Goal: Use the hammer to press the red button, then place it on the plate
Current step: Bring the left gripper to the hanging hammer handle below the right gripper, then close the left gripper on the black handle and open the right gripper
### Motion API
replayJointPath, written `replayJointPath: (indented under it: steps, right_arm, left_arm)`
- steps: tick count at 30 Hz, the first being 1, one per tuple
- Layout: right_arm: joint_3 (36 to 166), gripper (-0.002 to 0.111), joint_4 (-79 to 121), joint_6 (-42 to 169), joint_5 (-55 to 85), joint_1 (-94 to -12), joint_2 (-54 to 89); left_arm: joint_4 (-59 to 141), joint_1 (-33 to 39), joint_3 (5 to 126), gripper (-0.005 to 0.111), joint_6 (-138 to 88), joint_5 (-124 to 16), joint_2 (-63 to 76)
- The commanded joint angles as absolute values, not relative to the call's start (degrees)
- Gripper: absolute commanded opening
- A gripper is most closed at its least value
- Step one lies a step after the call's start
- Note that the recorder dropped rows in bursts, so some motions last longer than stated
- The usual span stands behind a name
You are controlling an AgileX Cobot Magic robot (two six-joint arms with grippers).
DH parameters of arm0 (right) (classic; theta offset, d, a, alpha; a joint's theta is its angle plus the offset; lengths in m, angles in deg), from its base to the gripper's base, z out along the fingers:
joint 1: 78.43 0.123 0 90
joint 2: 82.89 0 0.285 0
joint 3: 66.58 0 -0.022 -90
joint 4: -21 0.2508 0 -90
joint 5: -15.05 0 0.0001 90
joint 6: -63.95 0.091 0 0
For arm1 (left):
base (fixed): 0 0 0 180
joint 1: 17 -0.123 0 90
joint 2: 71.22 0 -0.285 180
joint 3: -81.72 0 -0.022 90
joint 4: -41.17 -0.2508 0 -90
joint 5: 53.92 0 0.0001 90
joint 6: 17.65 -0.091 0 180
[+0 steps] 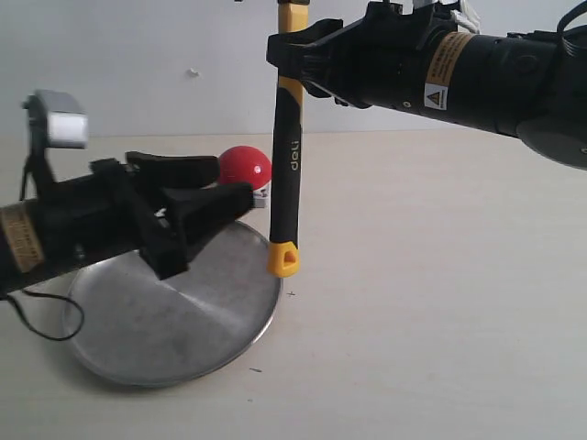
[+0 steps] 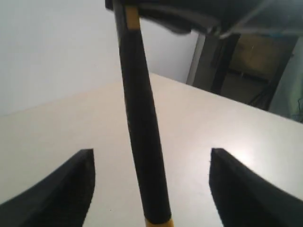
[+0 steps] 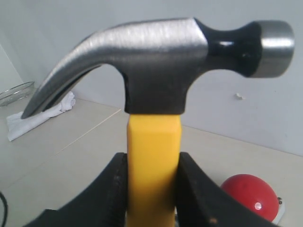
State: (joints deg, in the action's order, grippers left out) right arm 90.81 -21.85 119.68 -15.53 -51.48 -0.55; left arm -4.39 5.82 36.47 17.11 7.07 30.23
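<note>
Over at the left, the left hand (image 1: 234, 181) is hovering above the plate (image 1: 138, 339) with its two black fingers (image 2: 66, 189) spread wide and holding nothing. The plate is lying flat on the pale surface (image 1: 440, 275), its brushed silver face catching the light, and the left hand is covering part of its far side. Just beyond the plate's far rim the red button (image 1: 244, 165) is sitting on its small light base, half hidden behind one finger of the left hand.

Just off the plate's right rim the hammer (image 1: 290, 174) is hanging upright, head up and yellow looped end down. From the left wrist camera its black handle is standing in the gap between the open fingers, touching neither one. Whether the looped end is resting on the surface beside the plate or hanging just above it, I cannot tell.

High above the plate's right side, the right hand (image 1: 292, 57) is reaching in from the right and clamping the yellow neck of the handle just below the dark metal head, a finger pressing on each side.
</note>
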Motion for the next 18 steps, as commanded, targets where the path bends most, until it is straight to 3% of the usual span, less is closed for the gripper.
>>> replayJointPath:
  steps: [1,5,9,18]
  right_arm:
    - [91.2,0.0,-20.6,119.3,-19.2,-51.4,0.5]
    - [91.2,0.0,-20.5,119.2,-19.2,-51.4,0.5]
    - [91.2,0.0,-20.5,119.1,-19.0,-51.4,0.5]
    - [91.2,0.0,-20.5,119.6,-19.1,-51.4,0.5]
  left_arm:
    - [-2.5,12.2,42.5,0.067,16.3,-2.5,34.6]
    - [2.1,16.0,44.9,0.067,17.3,-4.4,34.5]
    - [6.9,19.4,52.2,0.067,16.8,-21.9,35.0]
    - [11.8,19.7,55.8,0.067,18.8,-23.2,38.0]
